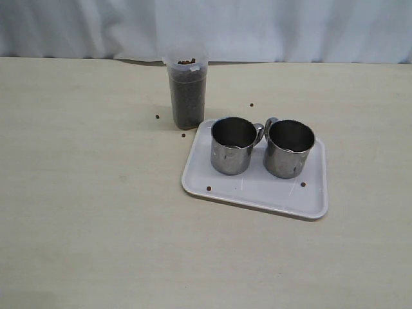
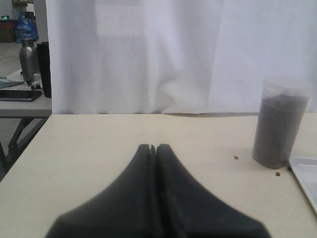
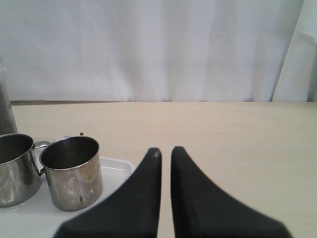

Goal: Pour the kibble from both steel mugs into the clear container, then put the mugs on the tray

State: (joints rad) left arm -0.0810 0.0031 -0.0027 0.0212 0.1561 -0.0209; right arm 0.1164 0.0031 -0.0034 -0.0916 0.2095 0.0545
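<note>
From where I stood the job looked all but finished. The container (image 1: pixel 187 90) stood upright on the table (image 1: pixel 84 193), just off the tray (image 1: pixel 257 193) at its eleven o'clock corner, and it was packed with kibble (image 1: pixel 187 103) nearly to the rim. The left mug (image 1: pixel 233 147) and the right mug (image 1: pixel 289 149) sat upright on the tray, the right one at three o'clock of the left. Their handles were turned in toward the gap between them, close together. I saw no kibble inside either. A few stray pellets (image 1: pixel 157 117) lay on the table around the container, and two more on the tray near its seven and four o'clock edges.

Neither arm showed in the wide view. The left claw (image 2: pixel 152 147) was pressed together and empty, well above bare table, with the container ahead of it and well apart. The right claw (image 3: pixel 166 150) was closed too, with only a sliver between its tips. It held nothing, and both mugs were near it but not touching.

I judged that all that was left was to keep clear. Any retreat should lift up and away from the tray, since a brush could slide a mug or tip the tall, narrow container. Opening a claw near them would gain nothing.
</note>
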